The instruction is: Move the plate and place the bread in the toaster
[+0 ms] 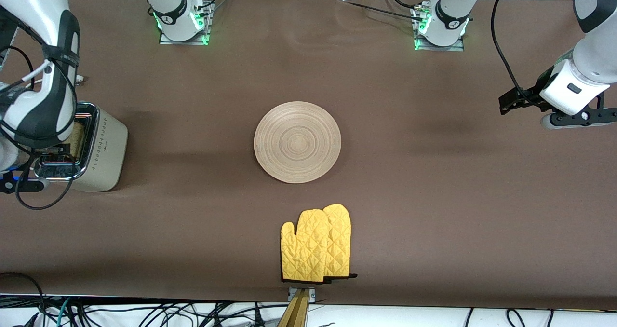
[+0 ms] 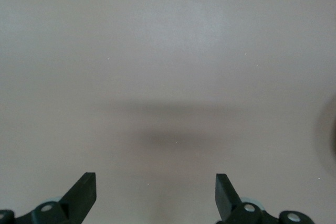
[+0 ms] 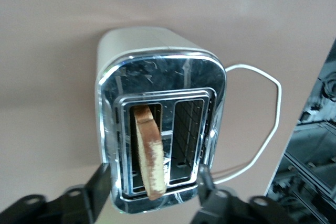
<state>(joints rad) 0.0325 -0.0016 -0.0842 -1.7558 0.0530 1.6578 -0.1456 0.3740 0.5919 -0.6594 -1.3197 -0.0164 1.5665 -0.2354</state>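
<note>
The plate (image 1: 297, 142) lies flat in the middle of the table, with nothing on it. The toaster (image 1: 99, 148) stands at the right arm's end of the table. In the right wrist view the toaster (image 3: 157, 72) shows its chrome top, and the bread (image 3: 149, 153) stands on edge in one slot, sticking out above it. My right gripper (image 3: 152, 182) hangs open over the toaster, one finger on each side of the bread and not touching it. In the front view the right gripper (image 1: 50, 156) is mostly hidden by its arm. My left gripper (image 1: 515, 100) is open and empty (image 2: 156, 182) over bare table at the left arm's end.
A pair of yellow quilted oven mitts (image 1: 315, 245) lies nearer to the front camera than the plate, close to the table's edge. The toaster's white cord (image 3: 273, 124) loops off beside it toward the table's end.
</note>
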